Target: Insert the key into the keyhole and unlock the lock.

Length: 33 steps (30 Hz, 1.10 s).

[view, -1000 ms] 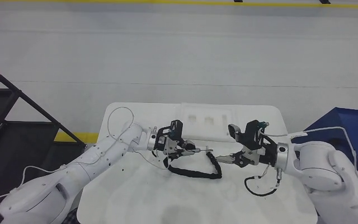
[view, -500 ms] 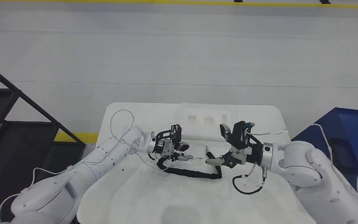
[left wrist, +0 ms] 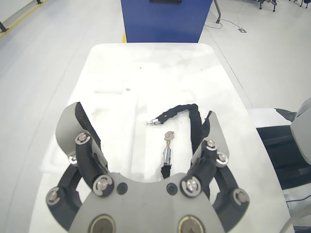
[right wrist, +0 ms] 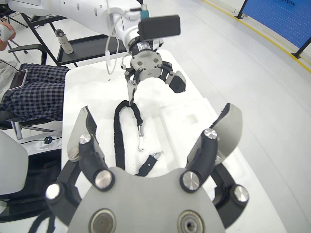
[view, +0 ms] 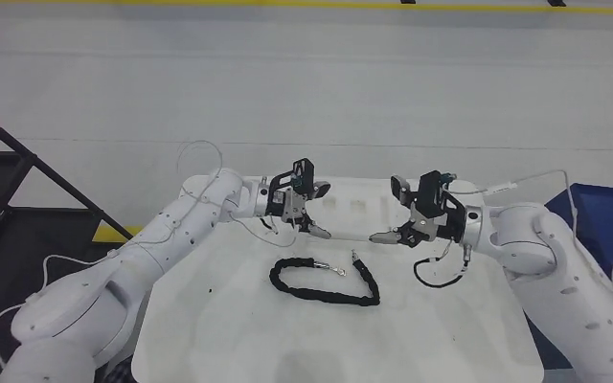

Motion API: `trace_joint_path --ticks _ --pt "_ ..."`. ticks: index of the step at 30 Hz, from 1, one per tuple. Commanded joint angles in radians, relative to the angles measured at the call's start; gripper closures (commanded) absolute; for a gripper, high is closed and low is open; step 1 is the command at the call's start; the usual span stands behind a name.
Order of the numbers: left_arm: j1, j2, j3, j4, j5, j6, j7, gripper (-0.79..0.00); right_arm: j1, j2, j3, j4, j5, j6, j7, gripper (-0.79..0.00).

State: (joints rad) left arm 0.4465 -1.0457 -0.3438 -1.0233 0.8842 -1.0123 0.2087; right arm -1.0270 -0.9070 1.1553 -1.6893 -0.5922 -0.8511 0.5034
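Your left tool (view: 320, 211), right tool (view: 390, 212) move away, both spread, empty; key (left wrist: 169, 135) stays in lock (view: 306, 293), ends apart, likely unlocked.

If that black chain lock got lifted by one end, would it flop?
Probably flop: the chain lock lies in a loose curve on the table. Its metal ends suggest some weight. The key in one end might slip out.

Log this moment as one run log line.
left gripper: open, above table | right gripper: open, above table | chain lock: on table, ends apart | key: inserted
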Motion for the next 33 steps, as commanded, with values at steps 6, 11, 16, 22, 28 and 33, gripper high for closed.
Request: trace_joint_path --ticks 6,11,16,22,28,33 --pt "-0.142 0.023 0.058 0.016 -0.153 0.000 0.023 -0.785 0.200 -0.016 -0.043 0.155 0.008 -0.027 0.080 -0.785" --pt "-0.216 0.050 0.094 0.024 -0.232 0.000 0.038 -0.785 0.287 -0.029 -0.080 0.237 0.009 0.006 0.114 -0.785" --pt "-0.259 0.070 0.135 0.031 -0.274 0.000 0.064 -0.785 0.352 -0.042 -0.118 0.306 0.011 0.002 0.125 -0.785" --pt "-0.266 0.073 0.150 0.036 -0.281 0.000 0.074 -0.785 0.372 -0.047 -0.130 0.327 0.011 0.004 0.122 -0.785" --pt "-0.266 0.073 0.149 0.035 -0.280 0.000 0.074 -0.785 0.371 -0.047 -0.129 0.326 0.011 0.004 0.122 -0.785" --pt "-0.266 0.073 0.149 0.035 -0.280 0.000 0.074 -0.785 0.371 -0.047 -0.129 0.326 0.011 0.004 0.122 -0.785"
